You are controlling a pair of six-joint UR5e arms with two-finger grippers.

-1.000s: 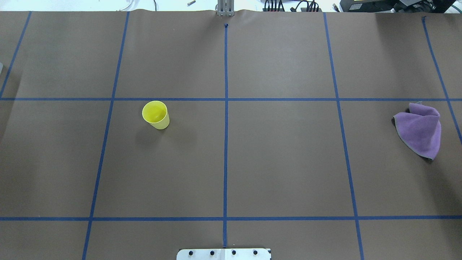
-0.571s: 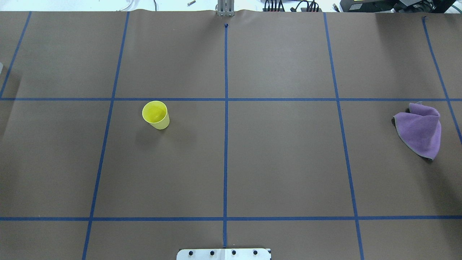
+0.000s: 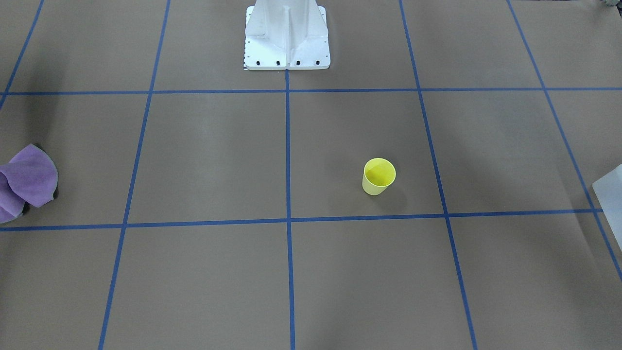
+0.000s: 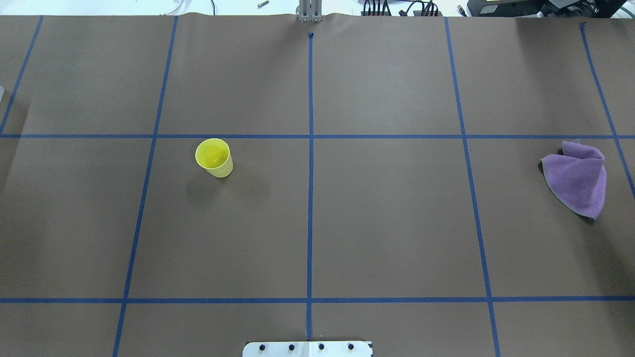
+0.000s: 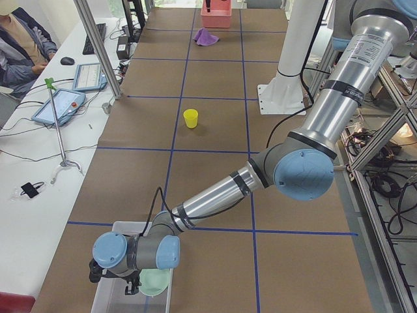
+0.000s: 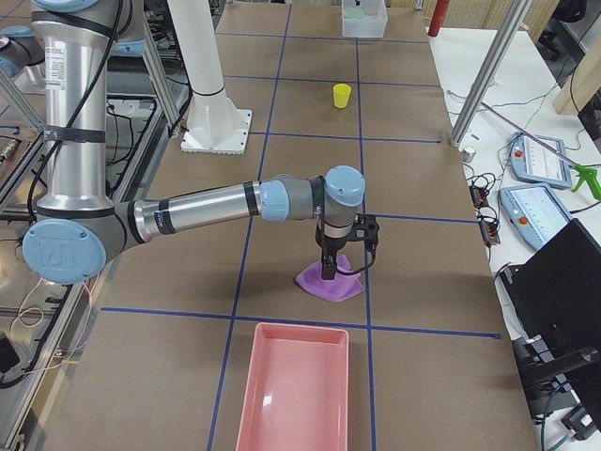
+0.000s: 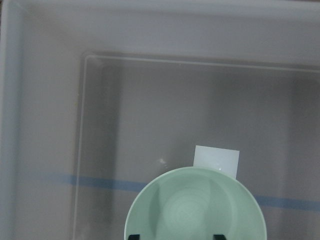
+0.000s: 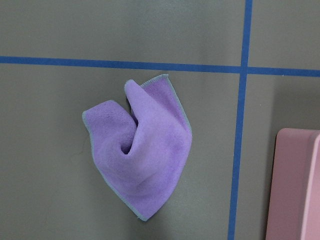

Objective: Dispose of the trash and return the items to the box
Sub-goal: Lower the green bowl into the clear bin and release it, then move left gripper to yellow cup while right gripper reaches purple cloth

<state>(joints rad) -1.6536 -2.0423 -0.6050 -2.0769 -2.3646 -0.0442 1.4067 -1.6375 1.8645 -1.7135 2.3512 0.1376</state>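
A frosted white box (image 7: 45, 125) fills the left wrist view, with a pale green bowl (image 7: 195, 210) resting inside it. My left gripper (image 7: 174, 236) hovers over the bowl, and only its two dark fingertips show, set wide apart. In the exterior left view it (image 5: 133, 287) reaches into the box (image 5: 107, 297). A yellow cup (image 4: 214, 157) stands upright left of centre. A crumpled purple cloth (image 4: 578, 181) lies at the right. My right gripper (image 6: 331, 272) is just above the cloth (image 6: 340, 287); I cannot tell whether it is open or shut.
A pink tray (image 6: 291, 390) lies beyond the cloth at the right end and also shows in the right wrist view (image 8: 295, 185). The white robot base plate (image 4: 307, 349) is at the near edge. Blue tape lines cross the brown table cover.
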